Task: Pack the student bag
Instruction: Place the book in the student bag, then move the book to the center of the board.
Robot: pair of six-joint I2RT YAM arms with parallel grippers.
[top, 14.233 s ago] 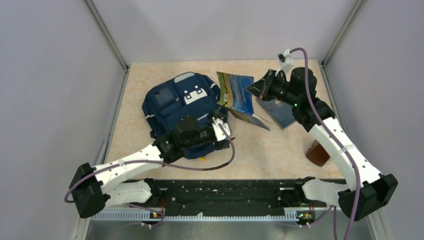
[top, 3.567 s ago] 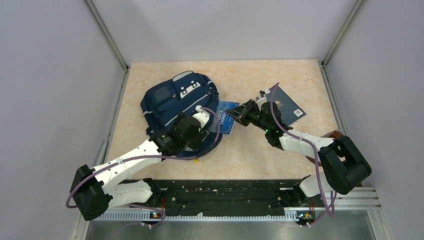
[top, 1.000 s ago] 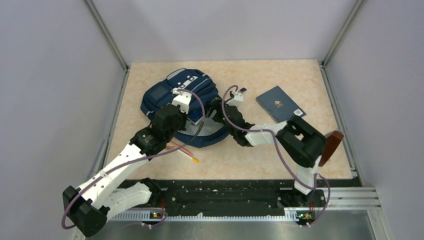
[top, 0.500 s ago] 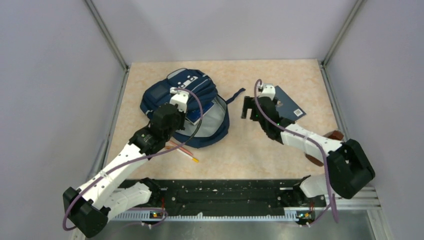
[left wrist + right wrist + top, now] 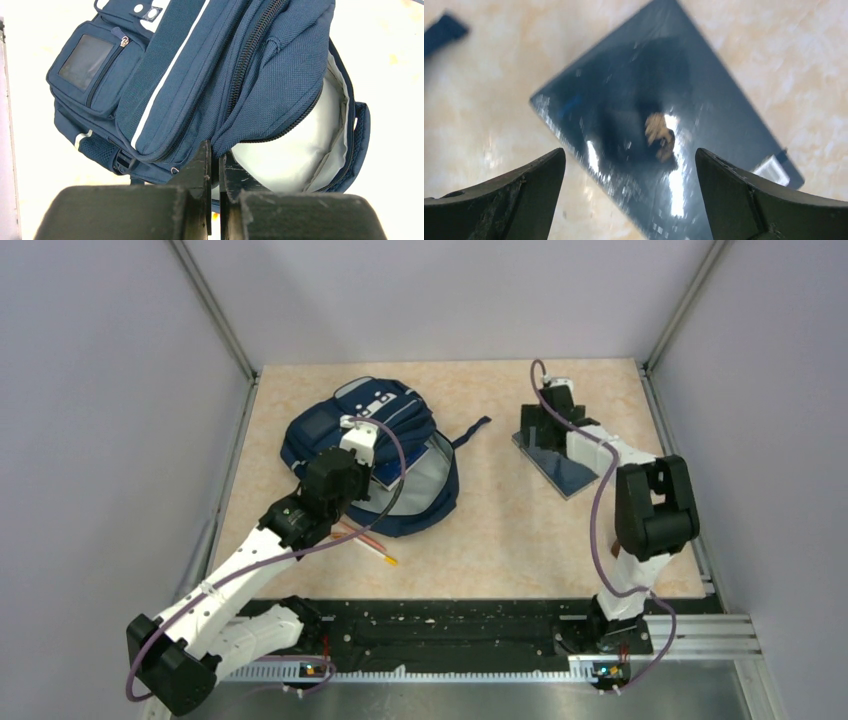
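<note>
The student bag (image 5: pixel 340 435), navy with pale stripes, lies at the table's left with its main zip open and light grey lining (image 5: pixel 432 465) showing. My left gripper (image 5: pixel 360 443) is shut on the fabric edge of that opening and holds it up. In the left wrist view the left gripper (image 5: pixel 216 162) pinches the zip edge beside the lining (image 5: pixel 295 145) of the bag (image 5: pixel 200 70). My right gripper (image 5: pixel 540 425) hangs open over a dark blue glossy book (image 5: pixel 568 472) lying flat at the back right. In the right wrist view the right gripper (image 5: pixel 630 157) straddles the book (image 5: pixel 704 115) without touching it.
Orange pencils (image 5: pixel 368 540) lie on the table just in front of the bag. A dark strap (image 5: pixel 470 430) trails from the bag's right side toward the book. Grey walls stand along the left, back and right edges of the table.
My right gripper pulled back from the bag's opening, swung right and to the back above the dark book, and opened wide. The left gripper kept its hold on the bag.
</note>
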